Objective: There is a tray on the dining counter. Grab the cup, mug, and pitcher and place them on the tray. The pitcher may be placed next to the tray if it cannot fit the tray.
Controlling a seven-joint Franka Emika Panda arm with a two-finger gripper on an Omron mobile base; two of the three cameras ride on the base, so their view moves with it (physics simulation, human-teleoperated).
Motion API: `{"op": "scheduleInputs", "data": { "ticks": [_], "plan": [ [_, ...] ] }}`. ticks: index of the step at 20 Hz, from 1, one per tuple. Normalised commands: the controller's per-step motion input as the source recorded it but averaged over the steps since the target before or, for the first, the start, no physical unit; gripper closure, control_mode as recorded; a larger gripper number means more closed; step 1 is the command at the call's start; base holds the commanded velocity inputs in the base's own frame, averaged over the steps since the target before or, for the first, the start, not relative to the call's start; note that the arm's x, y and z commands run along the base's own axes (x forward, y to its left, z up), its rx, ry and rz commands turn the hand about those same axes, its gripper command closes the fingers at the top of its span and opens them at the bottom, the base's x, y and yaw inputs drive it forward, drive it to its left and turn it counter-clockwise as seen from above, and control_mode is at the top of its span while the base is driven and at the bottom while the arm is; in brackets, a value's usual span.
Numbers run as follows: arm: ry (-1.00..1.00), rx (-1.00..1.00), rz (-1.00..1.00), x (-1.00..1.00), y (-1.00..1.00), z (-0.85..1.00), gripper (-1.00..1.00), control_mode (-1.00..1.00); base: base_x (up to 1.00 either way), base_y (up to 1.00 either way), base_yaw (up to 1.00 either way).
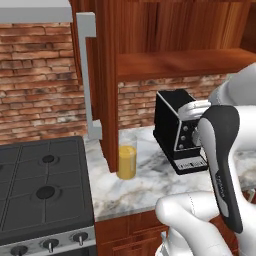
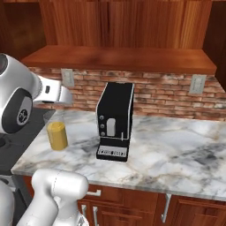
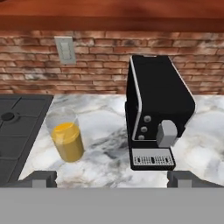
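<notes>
The pitcher [image 3: 66, 141] stood upright on the marble worktop [image 2: 176, 150], between the black stove [image 1: 42, 185] on one side and the black coffee machine [image 3: 154, 113] on the other, near both but touching neither. It was a clear glass cylinder, a little more than half full of orange-yellow liquid. The gripper [image 3: 112, 178] hung in front of it and well apart from it, with its jaws spread fully wide and nothing between them. I judged that the pitcher would be rather heavy because of the liquid, stiff, smooth and therefore slippery, and also fragile. It had no handle that I could see, so the best place to hold seemed to be the side wall, around the middle of its height, close to the level of the liquid. It probably should be kept upright and moved slowly, otherwise the juice could spill.
</notes>
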Motion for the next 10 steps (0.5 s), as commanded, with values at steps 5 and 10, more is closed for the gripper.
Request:
{"op": "scheduleInputs", "data": {
  "ticks": [5, 10],
  "plan": [
    [0.25, 0.0, 0.04, 0.0, 0.59, -0.22, -1.0, -1.0, 0.0, 0.0, 0.0],
    [0.18, 0.0, 0.0, 0.05, 0.58, -0.55, -1.0, -1.0, 0.0, 0.0, 0.0]
  ]
}}
